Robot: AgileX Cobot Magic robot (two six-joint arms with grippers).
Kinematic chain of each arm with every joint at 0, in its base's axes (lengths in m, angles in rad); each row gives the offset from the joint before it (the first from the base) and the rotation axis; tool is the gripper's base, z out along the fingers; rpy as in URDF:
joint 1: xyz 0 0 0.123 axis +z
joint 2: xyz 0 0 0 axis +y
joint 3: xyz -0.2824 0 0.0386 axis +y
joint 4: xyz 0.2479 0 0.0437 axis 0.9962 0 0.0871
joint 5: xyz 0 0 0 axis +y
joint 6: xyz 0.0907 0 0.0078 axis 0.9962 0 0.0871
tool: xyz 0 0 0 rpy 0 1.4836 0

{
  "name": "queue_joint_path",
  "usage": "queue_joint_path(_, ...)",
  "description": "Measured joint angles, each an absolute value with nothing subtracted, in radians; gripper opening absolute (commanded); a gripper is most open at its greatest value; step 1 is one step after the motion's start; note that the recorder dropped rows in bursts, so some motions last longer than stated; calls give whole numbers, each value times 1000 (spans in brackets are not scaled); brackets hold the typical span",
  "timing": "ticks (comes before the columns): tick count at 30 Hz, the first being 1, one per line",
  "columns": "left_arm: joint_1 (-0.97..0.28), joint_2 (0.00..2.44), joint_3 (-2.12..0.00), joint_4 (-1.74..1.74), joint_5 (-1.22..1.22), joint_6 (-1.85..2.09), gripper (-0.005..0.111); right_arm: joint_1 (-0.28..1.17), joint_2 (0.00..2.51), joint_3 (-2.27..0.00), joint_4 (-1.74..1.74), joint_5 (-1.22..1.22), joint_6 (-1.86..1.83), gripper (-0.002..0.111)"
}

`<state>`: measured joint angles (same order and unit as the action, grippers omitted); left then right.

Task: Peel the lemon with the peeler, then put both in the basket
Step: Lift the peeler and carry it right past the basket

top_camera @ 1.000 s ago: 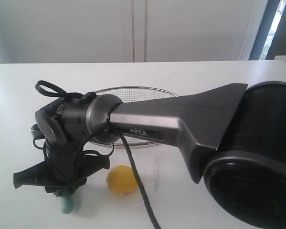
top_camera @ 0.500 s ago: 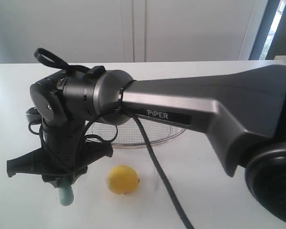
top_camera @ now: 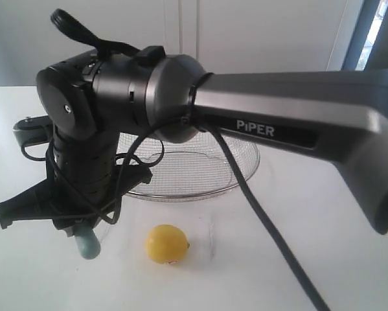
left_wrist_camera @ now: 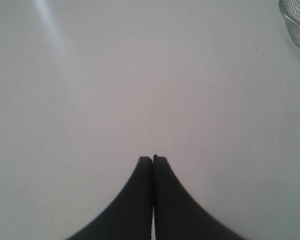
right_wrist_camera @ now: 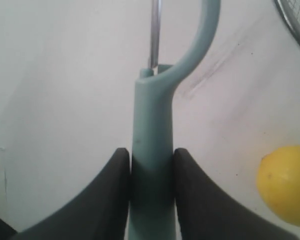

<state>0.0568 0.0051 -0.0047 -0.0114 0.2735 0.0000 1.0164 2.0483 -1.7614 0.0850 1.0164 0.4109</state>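
Peeler point(right_wrist_camera: 151, 125) clamped by its teal handle between right jaws over white table point(top_camera: 310, 220); lemon point(top_camera: 167, 243) resting just beside, near wire-mesh basket point(top_camera: 206, 181); left jaws pressed together, empty

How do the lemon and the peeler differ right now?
The lemon lies free on the table; the peeler is clamped by its handle in the right gripper. The lemon is round and yellow; the peeler slim and pale teal. Both are outside the basket.
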Motion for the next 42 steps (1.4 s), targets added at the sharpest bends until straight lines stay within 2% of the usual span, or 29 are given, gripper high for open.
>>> queue_joint_path(10, 57, 5, -5, -11, 273, 0, 0, 1016, 1980, -1761, 53, 1098, 296, 0)
queue_joint_path(21, 57, 5, -5, -11, 273, 0, 0, 956, 1902, -1730, 49, 1195, 217, 0)
queue_joint_path(42, 57, 5, -5, -11, 273, 0, 0, 702, 1713, -1474, 50, 1135, 115, 0)
